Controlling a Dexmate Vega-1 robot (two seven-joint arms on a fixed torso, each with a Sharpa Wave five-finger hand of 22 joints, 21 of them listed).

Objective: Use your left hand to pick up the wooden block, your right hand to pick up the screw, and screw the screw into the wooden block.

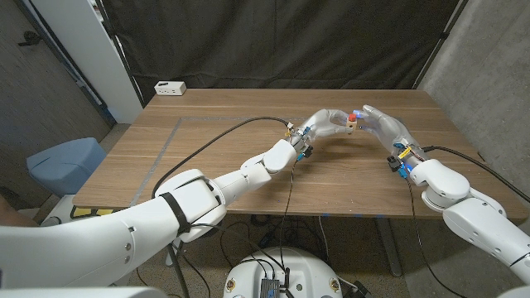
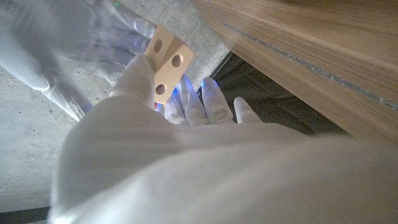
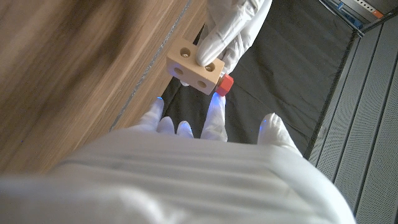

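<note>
- While both hands meet above the far middle of the table (image 1: 207, 157), the wooden block (image 1: 352, 126) sits up in the air between them, pinched in the fingers of the left hand (image 1: 325, 122).
- Close up from the right wrist, that wooden block (image 3: 194, 65) shows round holes on two faces, with a left-hand fingertip pressed on one face.
- Red-headed screw (image 3: 224, 85) sits right at the block's corner, touching it; in the head view the red cap (image 1: 351, 117) peeks on top of the block.
- Right hand (image 1: 383, 126) is right beside the block, fingers reaching toward it; it isn't gripping the screw.
- Left arm stretches long across the tabletop from the near left corner, wrist bent inward; right arm comes in shorter from the near right.
- Plenty of bare wood lies left of the hands and toward the near edge; the right edge is closer.
- White box (image 1: 171, 87) sits at the far left corner, well apart.
- Black curtain (image 1: 273, 41) hangs behind the far edge.
</note>
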